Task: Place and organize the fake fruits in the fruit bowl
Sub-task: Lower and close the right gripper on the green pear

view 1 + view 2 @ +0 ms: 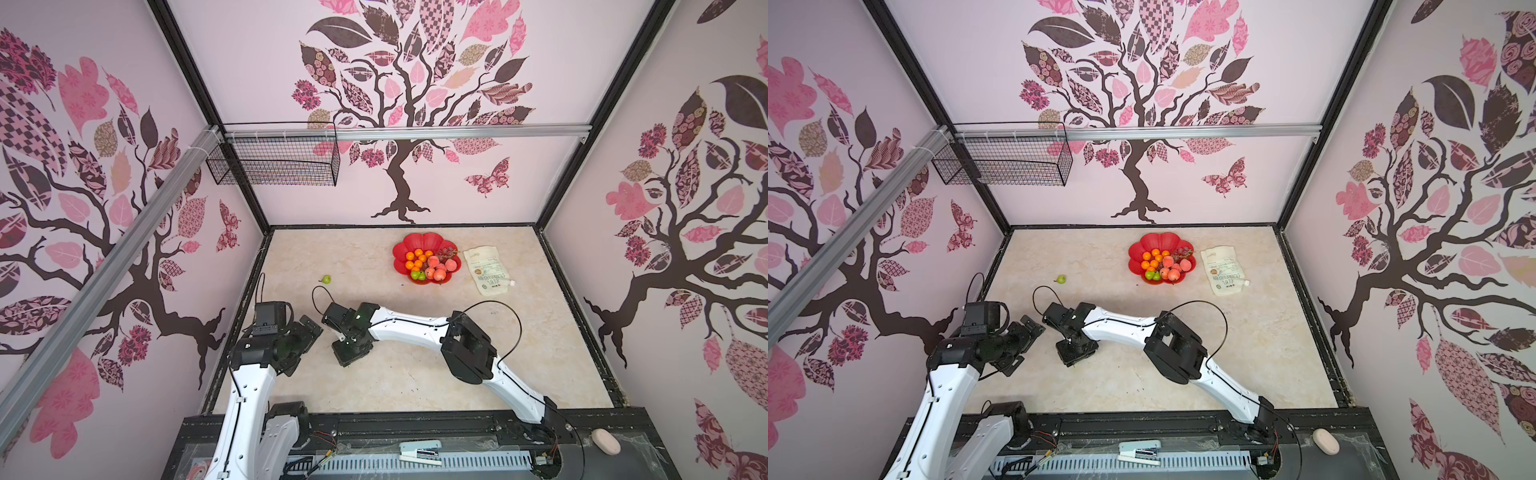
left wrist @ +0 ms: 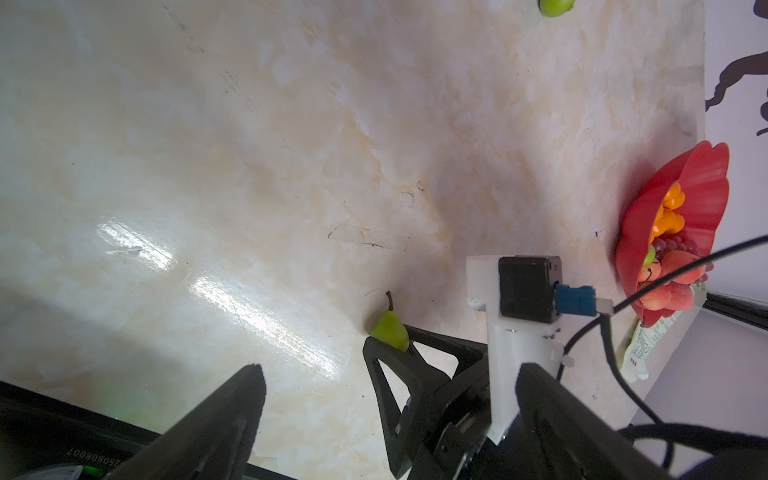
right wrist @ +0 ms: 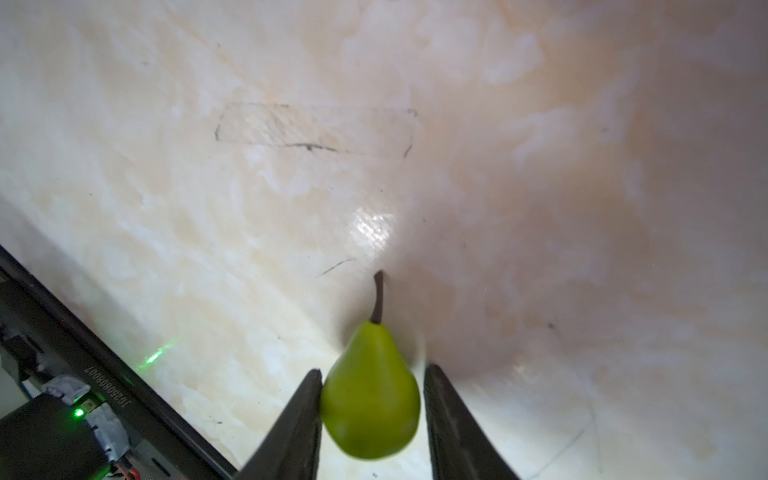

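Spanning the whole floor of the papered booth, the marbled bench (image 1: 415,386) carries everything. The right arm (image 1: 415,328) reaches across it from the near right corner to left of the middle, with its wrist turned down at the surface. The left arm (image 1: 249,386) stands at the near left, close beside it. The left jaws are spread wide and hold nothing.

Toward the far wall, right of centre in both top views, sits the fruit bowl (image 1: 424,240) (image 1: 1163,239), red and petal-rimmed, with a printed packet (image 1: 486,270) just beside it on the right. Most of the fake fruits lie inside it: oranges (image 1: 417,259) on the left, peaches (image 1: 438,269) in the middle, a dark grape bunch (image 1: 446,252) at the far right, and green ones at the near edge.

A green pear (image 3: 370,399) lies on the bench between the fingers of the right jaws, its stem pointing away from the wrist. The right jaws stand partly open around it, one finger (image 3: 299,424) touching its side and the other a sliver off, so it is not clamped. Both top views hide the pear under the wrist.

One small green fruit (image 1: 326,279) (image 1: 1062,279) lies alone on the bench, well left of the bowl.
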You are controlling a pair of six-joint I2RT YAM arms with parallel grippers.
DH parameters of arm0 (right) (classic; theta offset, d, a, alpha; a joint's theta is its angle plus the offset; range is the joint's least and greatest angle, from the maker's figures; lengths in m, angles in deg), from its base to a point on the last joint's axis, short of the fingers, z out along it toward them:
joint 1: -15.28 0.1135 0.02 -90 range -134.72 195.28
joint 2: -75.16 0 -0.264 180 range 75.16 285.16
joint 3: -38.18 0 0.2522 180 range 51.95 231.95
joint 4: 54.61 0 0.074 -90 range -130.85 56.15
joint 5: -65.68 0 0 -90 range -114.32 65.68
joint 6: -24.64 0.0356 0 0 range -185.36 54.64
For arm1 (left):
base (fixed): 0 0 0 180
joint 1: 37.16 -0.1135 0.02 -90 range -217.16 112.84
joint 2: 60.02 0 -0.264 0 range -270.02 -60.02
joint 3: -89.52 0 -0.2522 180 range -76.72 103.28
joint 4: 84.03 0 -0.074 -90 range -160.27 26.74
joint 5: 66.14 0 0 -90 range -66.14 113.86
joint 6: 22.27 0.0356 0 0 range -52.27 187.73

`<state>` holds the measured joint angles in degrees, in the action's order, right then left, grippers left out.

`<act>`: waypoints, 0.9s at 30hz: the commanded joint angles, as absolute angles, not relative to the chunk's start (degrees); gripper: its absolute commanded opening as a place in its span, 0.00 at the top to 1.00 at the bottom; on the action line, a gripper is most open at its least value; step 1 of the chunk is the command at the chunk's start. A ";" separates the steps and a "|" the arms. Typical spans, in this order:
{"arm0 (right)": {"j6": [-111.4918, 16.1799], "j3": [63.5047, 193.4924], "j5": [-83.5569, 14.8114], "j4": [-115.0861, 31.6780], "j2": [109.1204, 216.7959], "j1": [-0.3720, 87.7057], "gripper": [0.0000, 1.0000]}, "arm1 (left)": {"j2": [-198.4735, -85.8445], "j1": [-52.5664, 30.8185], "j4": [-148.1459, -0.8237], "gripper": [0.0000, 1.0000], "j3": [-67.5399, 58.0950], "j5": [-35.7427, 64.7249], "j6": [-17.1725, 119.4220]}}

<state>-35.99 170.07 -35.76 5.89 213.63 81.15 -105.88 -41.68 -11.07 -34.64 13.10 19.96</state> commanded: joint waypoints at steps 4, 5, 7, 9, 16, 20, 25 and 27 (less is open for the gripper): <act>-36.01 171.31 -33.47 6.23 214.94 81.38 0.59 | -105.81 -41.98 -12.41 0.02 -35.15 12.83 21.59; -35.97 170.69 -33.22 5.41 214.29 81.38 0.60 | -105.86 -41.94 -13.00 0.02 -35.23 12.58 21.64; -35.92 169.05 -32.49 3.77 212.69 81.38 0.62 | -106.06 -41.99 -14.27 0.02 -35.25 11.94 21.97; -35.87 167.46 -31.86 2.40 211.26 81.21 0.63 | -106.57 -41.91 -15.72 0.02 -35.32 11.04 22.48; -34.98 160.25 -31.18 -1.65 204.21 79.37 0.65 | -108.95 -41.93 -25.35 0.02 -35.74 1.82 25.71; -33.98 153.76 -31.72 -4.94 198.51 77.17 0.66 | -111.49 -40.73 -30.74 0.02 -35.28 -2.24 26.02; -33.89 146.50 -30.96 -6.73 191.92 72.99 0.67 | -115.68 -34.67 -35.37 0.02 -32.96 -0.75 26.11; -34.51 144.49 -30.44 -6.80 189.87 70.58 0.67 | -117.29 -32.07 -38.91 0.02 -32.79 -1.00 24.76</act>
